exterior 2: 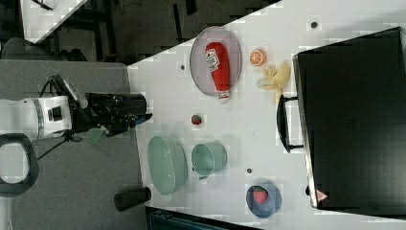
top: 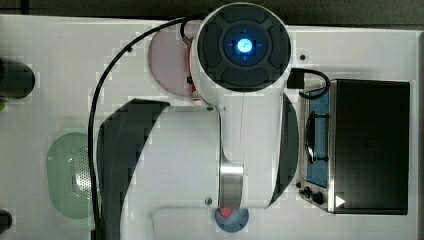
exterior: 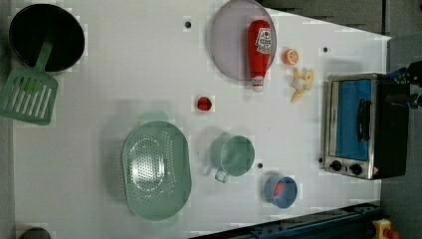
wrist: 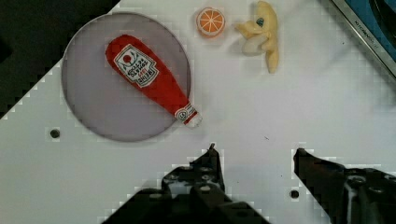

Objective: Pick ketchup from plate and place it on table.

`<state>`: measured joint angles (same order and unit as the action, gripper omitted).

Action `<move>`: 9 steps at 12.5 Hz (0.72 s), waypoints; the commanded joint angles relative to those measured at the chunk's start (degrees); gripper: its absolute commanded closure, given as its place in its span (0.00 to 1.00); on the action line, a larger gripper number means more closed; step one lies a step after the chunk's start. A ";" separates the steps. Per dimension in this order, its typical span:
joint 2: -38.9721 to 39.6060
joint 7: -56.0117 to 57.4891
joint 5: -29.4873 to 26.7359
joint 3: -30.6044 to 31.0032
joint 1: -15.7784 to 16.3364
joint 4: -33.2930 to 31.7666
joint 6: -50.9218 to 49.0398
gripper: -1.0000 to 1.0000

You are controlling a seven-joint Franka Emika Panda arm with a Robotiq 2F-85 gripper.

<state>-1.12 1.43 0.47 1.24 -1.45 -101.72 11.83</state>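
Two dark fingers point(wrist: 212, 170) of the gripper point(wrist: 254, 151) fill the near edge of the wrist view, spread wide apart with nothing between them, hanging above bare white surface point(wrist: 280, 116) just short of the plate point(wrist: 93, 107); the ketchup point(wrist: 149, 79) lies flat on that plate, its body across the mauve disc and its white cap poking just over the rim onto the surface; beyond it sit an orange slice point(wrist: 210, 21) and a peeled banana point(wrist: 262, 35), close together; in the left view the ketchup point(exterior: 261, 52) lies along the plate's point(exterior: 229, 40) right side, with a small round red fruit point(exterior: 204, 103) well apart below it, then a green perforated bowl point(exterior: 157, 169), a green cup point(exterior: 233, 156) and a blue dish point(exterior: 280, 191) holding what looks like a strawberry, though it is hard to be sure there; a toaster oven point(exterior: 361, 124) stands at the left view's right, a black pan point(exterior: 47, 37) and green spatula point(exterior: 30, 94) at the left view's left; in the right view the gripper point(exterior 2: 143, 115) is off the surface's edge, well apart from the ketchup point(exterior 2: 218, 67); in the top view the arm point(top: 242, 100) covers the right side of the plate point(top: 167, 60).
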 commanded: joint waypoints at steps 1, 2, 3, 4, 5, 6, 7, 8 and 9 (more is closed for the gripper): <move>-6.62 0.21 -1.98 2.14 -4.39 -6.83 -3.85 0.21; -6.09 0.30 -1.98 2.19 -4.33 -6.82 -3.64 0.10; -5.21 0.55 -1.98 2.26 -4.21 -6.82 -2.90 0.00; -3.93 1.12 -1.98 2.37 -4.02 -6.82 -1.33 0.00; -2.27 1.82 -1.98 2.53 -3.78 -6.81 0.82 0.00; -0.33 2.43 -1.98 2.80 -3.56 -6.77 3.33 0.00; 1.74 3.03 -1.98 3.12 -3.34 -6.75 5.88 0.00; 3.90 3.70 -1.98 3.59 -3.15 -6.67 8.75 0.00; 6.19 4.24 -1.98 4.07 -2.92 -6.65 12.08 0.00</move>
<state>3.71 2.41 -1.60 4.98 -4.63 -107.49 23.77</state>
